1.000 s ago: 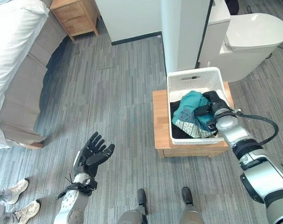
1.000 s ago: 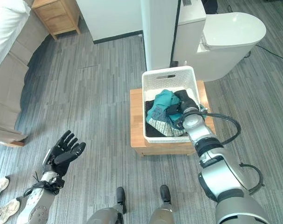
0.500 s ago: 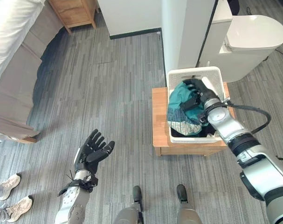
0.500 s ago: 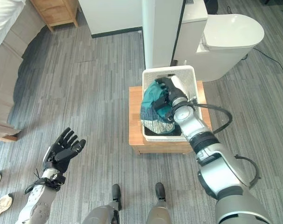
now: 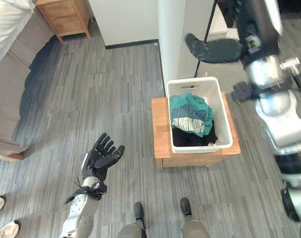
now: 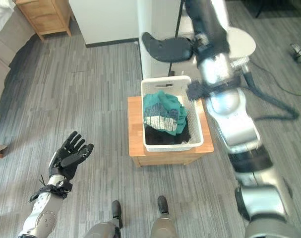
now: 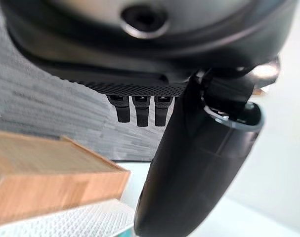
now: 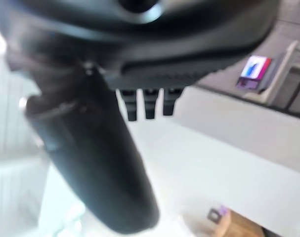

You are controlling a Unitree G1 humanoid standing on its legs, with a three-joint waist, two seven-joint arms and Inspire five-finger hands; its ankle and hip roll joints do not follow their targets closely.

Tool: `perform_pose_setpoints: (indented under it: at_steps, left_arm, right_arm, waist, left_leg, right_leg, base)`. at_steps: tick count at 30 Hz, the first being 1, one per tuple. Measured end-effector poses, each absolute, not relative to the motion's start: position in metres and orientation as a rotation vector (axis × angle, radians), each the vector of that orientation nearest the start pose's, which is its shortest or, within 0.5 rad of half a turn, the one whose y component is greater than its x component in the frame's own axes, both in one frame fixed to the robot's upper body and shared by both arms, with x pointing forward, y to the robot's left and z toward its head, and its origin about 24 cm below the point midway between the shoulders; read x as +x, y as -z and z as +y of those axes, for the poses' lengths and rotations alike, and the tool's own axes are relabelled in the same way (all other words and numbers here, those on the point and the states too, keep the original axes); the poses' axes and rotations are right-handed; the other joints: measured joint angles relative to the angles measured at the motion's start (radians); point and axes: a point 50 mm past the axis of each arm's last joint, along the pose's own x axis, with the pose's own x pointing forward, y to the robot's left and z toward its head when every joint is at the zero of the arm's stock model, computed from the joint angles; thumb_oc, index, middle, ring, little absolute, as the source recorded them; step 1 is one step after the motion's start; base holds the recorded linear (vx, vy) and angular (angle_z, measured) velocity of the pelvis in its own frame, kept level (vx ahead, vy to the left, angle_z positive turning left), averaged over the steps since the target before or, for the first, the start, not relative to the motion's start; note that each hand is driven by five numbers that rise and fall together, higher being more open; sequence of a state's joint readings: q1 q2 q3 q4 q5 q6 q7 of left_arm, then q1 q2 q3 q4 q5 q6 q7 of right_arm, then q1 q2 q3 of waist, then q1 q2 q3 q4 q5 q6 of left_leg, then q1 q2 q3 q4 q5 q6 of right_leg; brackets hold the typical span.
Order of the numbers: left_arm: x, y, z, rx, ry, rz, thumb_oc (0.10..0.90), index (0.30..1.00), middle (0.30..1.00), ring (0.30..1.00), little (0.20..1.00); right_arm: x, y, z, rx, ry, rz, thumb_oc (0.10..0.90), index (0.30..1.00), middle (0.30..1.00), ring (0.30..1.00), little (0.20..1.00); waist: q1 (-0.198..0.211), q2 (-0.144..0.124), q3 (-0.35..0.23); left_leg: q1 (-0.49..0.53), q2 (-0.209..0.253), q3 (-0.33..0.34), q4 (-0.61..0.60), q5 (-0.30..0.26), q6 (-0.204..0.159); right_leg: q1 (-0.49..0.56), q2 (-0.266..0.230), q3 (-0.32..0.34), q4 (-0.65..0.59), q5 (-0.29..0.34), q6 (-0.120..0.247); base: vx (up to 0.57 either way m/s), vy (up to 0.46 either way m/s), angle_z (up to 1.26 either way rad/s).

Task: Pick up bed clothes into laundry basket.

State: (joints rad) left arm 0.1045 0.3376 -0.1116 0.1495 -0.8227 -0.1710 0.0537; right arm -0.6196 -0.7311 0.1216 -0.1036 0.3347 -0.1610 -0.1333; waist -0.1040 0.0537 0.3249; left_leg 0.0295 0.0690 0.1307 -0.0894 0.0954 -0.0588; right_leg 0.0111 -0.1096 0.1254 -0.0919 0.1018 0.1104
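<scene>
Nearest, the left hand (image 5: 103, 156) hung low over the grey striped plank floor (image 5: 105, 99), palm up, fingers straight and spread, holding nothing; its wrist view showed straight fingertips (image 7: 140, 108) past a thick dark thumb, with the corner of a wooden surface and white lattice beyond. Further on stood a low wooden stand (image 5: 160, 134) whose tabletop carried a white plastic laundry basket (image 5: 222, 119) with perforated walls, its long axis running away from the robot. Inside lay the clothes (image 5: 190, 113): a crumpled teal garment with a striped patch, heaped toward the far left of the basket, over black fabric (image 5: 190, 137) at the near end. Above and beyond the basket the right hand (image 5: 214, 49) was raised clear of it, flat and empty, fingers stretched away from the robot, thumb toward its left; its wrist view showed straight fingertips (image 8: 149, 106) against pale surfaces. Farthest back stood a white pillar (image 5: 170, 39), a wooden nightstand (image 5: 63, 17) and the edge of a bed (image 5: 11, 25).
</scene>
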Motion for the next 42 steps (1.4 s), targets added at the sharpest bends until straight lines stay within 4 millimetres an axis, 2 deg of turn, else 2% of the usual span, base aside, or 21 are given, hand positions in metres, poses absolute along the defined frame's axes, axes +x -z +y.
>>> perform_pose_setpoints:
  at_steps: [5, 10, 13, 16, 19, 20, 21, 22, 23, 26, 28, 30, 31, 33, 34, 35, 37, 39, 40, 41, 42]
  left_arm:
    - [0.215, 0.002, 0.214, -0.482, -0.147, 0.144, 0.800, 0.900, 0.900, 0.900, 0.900]
    - [0.216, 0.003, 0.204, -0.480, -0.125, 0.148, 0.800, 0.900, 0.900, 0.900, 0.900]
    - [0.229, -0.007, 0.194, -0.486, -0.061, 0.096, 0.800, 0.900, 0.900, 0.900, 0.900]
    - [0.233, -0.013, 0.182, -0.501, -0.014, 0.069, 0.800, 0.900, 0.900, 0.900, 0.900]
    - [0.226, -0.008, 0.175, -0.535, 0.000, 0.072, 0.800, 0.900, 0.900, 0.900, 0.900]
    - [0.219, -0.001, 0.176, -0.543, -0.022, 0.096, 0.800, 0.900, 0.900, 0.900, 0.900]
    - [0.219, -0.002, 0.180, -0.532, -0.032, 0.095, 0.800, 0.900, 0.900, 0.900, 0.900]
    - [0.212, 0.005, 0.185, -0.534, -0.070, 0.115, 0.800, 0.900, 0.900, 0.900, 0.900]
    - [0.206, 0.009, 0.197, -0.504, -0.103, 0.140, 0.800, 0.900, 0.900, 0.900, 0.900]
    - [0.200, 0.023, 0.219, -0.382, -0.106, 0.258, 0.800, 0.900, 0.900, 0.900, 0.900]
    - [0.198, 0.023, 0.221, -0.383, -0.120, 0.256, 0.800, 0.900, 0.900, 0.900, 0.900]
    - [0.207, 0.018, 0.215, -0.392, -0.095, 0.231, 0.800, 0.900, 0.900, 0.900, 0.900]
    - [0.216, 0.014, 0.205, -0.401, -0.054, 0.216, 0.800, 0.900, 0.900, 0.900, 0.900]
    - [0.227, 0.001, 0.184, -0.445, 0.012, 0.155, 0.800, 0.900, 0.900, 0.900, 0.900]
    - [0.235, -0.004, 0.173, -0.442, 0.058, 0.144, 0.800, 0.900, 0.900, 0.900, 0.900]
    - [0.242, -0.008, 0.163, -0.436, 0.102, 0.128, 0.800, 0.900, 0.900, 0.900, 0.900]
    - [0.238, -0.010, 0.152, -0.448, 0.129, 0.113, 0.800, 0.900, 0.900, 0.900, 0.900]
    - [0.236, -0.009, 0.165, -0.397, 0.077, 0.121, 0.800, 0.900, 0.900, 0.900, 0.900]
    - [0.233, -0.007, 0.173, -0.362, 0.038, 0.121, 0.800, 0.900, 0.900, 0.900, 0.900]
    - [0.237, -0.008, 0.183, -0.327, -0.010, 0.111, 0.800, 0.900, 0.900, 0.900, 0.900]
    - [0.243, -0.013, 0.195, -0.287, -0.045, 0.092, 0.800, 0.900, 0.900, 0.900, 0.900]
  right_arm:
    - [0.278, -0.177, -0.220, -0.047, -0.081, -0.515, 0.800, 0.900, 0.900, 0.900, 0.900]
    - [0.210, -0.040, -0.229, 0.399, 0.089, -0.056, 0.800, 0.900, 0.900, 0.900, 0.900]
    - [0.174, -0.001, -0.233, 0.448, 0.173, 0.123, 0.800, 0.900, 0.900, 0.900, 0.900]
    - [0.163, 0.006, -0.235, 0.441, 0.187, 0.165, 0.800, 0.900, 0.900, 0.900, 0.900]
    - [0.172, -0.006, -0.247, 0.374, 0.140, 0.135, 0.800, 0.900, 0.900, 0.900, 0.900]
    - [0.181, -0.014, -0.251, 0.341, 0.117, 0.104, 0.800, 0.900, 0.900, 0.900, 0.900]
    - [0.180, -0.017, -0.253, 0.338, 0.129, 0.081, 0.800, 0.900, 0.900, 0.900, 0.900]
    - [0.187, -0.022, -0.253, 0.329, 0.116, 0.057, 0.800, 0.900, 0.900, 0.900, 0.900]
    - [0.198, -0.028, -0.248, 0.334, 0.090, 0.025, 0.800, 0.900, 0.900, 0.900, 0.900]
    - [0.204, -0.029, -0.228, 0.378, 0.051, 0.003, 0.800, 0.900, 0.900, 0.900, 0.900]
    - [0.206, -0.038, -0.213, 0.405, -0.012, -0.037, 0.800, 0.900, 0.900, 0.900, 0.900]
    - [0.208, -0.039, -0.204, 0.434, -0.038, -0.051, 0.800, 0.900, 0.900, 0.900, 0.900]
    - [0.204, -0.034, -0.204, 0.445, -0.027, -0.035, 0.800, 0.900, 0.900, 0.900, 0.900]
    - [0.198, -0.026, -0.207, 0.430, -0.020, 0.016, 0.800, 0.900, 0.900, 0.900, 0.900]
    - [0.192, -0.021, -0.213, 0.447, 0.035, 0.025, 0.800, 0.900, 0.900, 0.900, 0.900]
    - [0.185, -0.016, -0.221, 0.469, 0.109, 0.032, 0.800, 0.900, 0.900, 0.900, 0.900]
    - [0.171, -0.003, -0.246, 0.441, 0.255, 0.092, 0.800, 0.900, 0.900, 0.900, 0.900]
    - [0.170, -0.001, -0.248, 0.413, 0.280, 0.110, 0.800, 0.900, 0.900, 0.900, 0.900]
    - [0.171, -0.001, -0.248, 0.396, 0.277, 0.111, 0.800, 0.900, 0.900, 0.900, 0.900]
    - [0.172, -0.002, -0.246, 0.385, 0.279, 0.112, 0.800, 0.900, 0.900, 0.900, 0.900]
    - [0.174, -0.001, -0.245, 0.387, 0.284, 0.114, 0.800, 0.900, 0.900, 0.900, 0.900]
  waist:
    - [-0.035, -0.020, -0.014]
    - [-0.133, -0.001, -0.008]
    - [-0.163, 0.004, -0.008]
    - [-0.180, 0.023, -0.010]
    - [-0.105, 0.069, -0.022]
    - [-0.075, 0.086, -0.020]
    - [-0.098, 0.051, -0.024]
    - [-0.048, 0.041, -0.013]
    - [-0.023, 0.001, -0.005]
    - [-0.021, -0.105, 0.015]
    - [-0.028, -0.115, 0.002]
    - [-0.043, -0.104, -0.003]
    - [-0.091, -0.087, -0.013]
    - [-0.092, -0.039, -0.041]
    - [-0.150, -0.029, -0.042]
    - [-0.178, -0.016, -0.038]
    - [-0.173, 0.053, -0.055]
    - [-0.146, 0.056, -0.049]
    - [-0.150, 0.083, -0.034]
    - [-0.218, 0.115, -0.013]
    - [-0.245, 0.141, 0.007]
  left_leg:
    - [0.005, 0.000, 0.042, -0.002, -0.013, 0.005]
    - [-0.001, 0.014, 0.015, 0.002, -0.008, -0.002]
    - [-0.006, 0.026, -0.069, 0.001, 0.002, -0.012]
    - [-0.030, 0.041, -0.203, 0.008, 0.022, -0.039]
    - [-0.139, 0.076, -0.346, 0.057, 0.095, -0.067]
    - [-0.167, 0.074, -0.357, 0.077, 0.119, -0.063]
    - [-0.254, 0.043, -0.385, 0.117, 0.171, -0.100]
    - [-0.258, 0.030, -0.315, 0.081, 0.131, -0.082]
    - [-0.279, 0.028, -0.234, 0.091, 0.021, -0.006]
    - [-0.374, -0.007, -0.084, 0.465, -0.056, -0.012]
    - [-0.330, 0.018, 0.001, 0.624, -0.126, -0.007]
    - [-0.238, 0.073, 0.069, 0.626, -0.179, -0.039]
    - [-0.202, 0.139, 0.162, 0.640, -0.212, -0.077]
    - [-0.122, 0.198, 0.222, 0.546, -0.217, -0.096]
    - [-0.110, 0.211, 0.315, 0.459, -0.215, -0.125]
    - [-0.105, 0.198, 0.389, 0.388, -0.196, -0.098]
    - [-0.042, 0.143, 0.380, 0.159, -0.062, -0.021]
    - [-0.016, 0.088, 0.329, 0.099, -0.065, -0.008]
    - [-0.027, 0.074, 0.260, 0.094, -0.090, 0.033]
    - [-0.074, 0.083, 0.138, 0.097, -0.081, 0.033]
    - [-0.093, 0.078, 0.053, 0.064, -0.042, 0.064]
  right_leg:
    - [-0.021, 0.002, 0.044, 0.000, 0.002, 0.001]
    - [-0.035, 0.023, 0.085, 0.079, -0.024, 0.023]
    - [-0.027, 0.044, 0.156, 0.164, -0.112, 0.014]
    - [0.014, 0.102, 0.210, 0.195, -0.199, -0.024]
    - [-0.026, 0.214, 0.206, 0.275, -0.230, -0.096]
    - [-0.032, 0.247, 0.165, 0.324, -0.251, -0.096]
    - [-0.079, 0.299, 0.152, 0.401, -0.277, -0.174]
    - [-0.116, 0.293, 0.076, 0.459, -0.277, -0.226]
    - [-0.138, 0.267, 0.022, 0.466, -0.282, -0.228]
    - [-0.063, 0.140, -0.206, 0.293, -0.197, -0.241]
    - [-0.037, 0.096, -0.333, 0.214, -0.158, -0.234]
    - [-0.041, 0.069, -0.436, 0.188, -0.148, -0.228]
    - [-0.016, 0.065, -0.537, 0.133, -0.130, -0.216]
    - [-0.048, 0.046, -0.688, 0.121, -0.114, -0.187]
    - [-0.048, 0.015, -0.764, 0.127, -0.113, -0.178]
    - [-0.056, -0.038, -0.818, 0.186, -0.129, -0.155]
    - [-0.070, -0.077, -0.765, 0.249, -0.134, -0.129]
    - [-0.095, -0.154, -0.725, 0.373, -0.150, -0.106]
    - [-0.138, -0.139, -0.575, 0.445, -0.210, -0.098]
    - [-0.164, 0.031, -0.198, 0.420, -0.271, -0.051]
    - [-0.178, 0.148, 0.036, 0.382, -0.289, -0.016]
  base:
    - [-0.01, 0.032, -0.25]
    - [-0.16, -0.055, 0.06]
    - [-0.26, -0.218, 0.66]
    - [-0.42, -0.252, 1.44]
    - [-0.62, -0.415, 1.48]
    - [-0.82, -0.363, 2.16]
    - [-0.39, -0.073, 2.21]
    - [-0.74, -0.119, 2.21]
    - [-0.37, -0.047, 1.58]
    - [-0.59, -0.063, 2.39]
    - [-0.28, -0.012, 2.21]
    - [-0.22, 0.031, 2.24]
    - [-0.18, 0.093, 2.61]
    - [-0.15, 0.225, 2.60]
    - [0.07, 0.339, 2.70]
    - [0.14, 0.421, 3.36]
    - [0.10, 0.386, 1.96]
    - [0.01, 0.242, 0.82]
    - [0.00, 0.246, 1.72]
    - [-0.01, 0.161, 2.25]
    - [0.06, 0.133, 2.25]
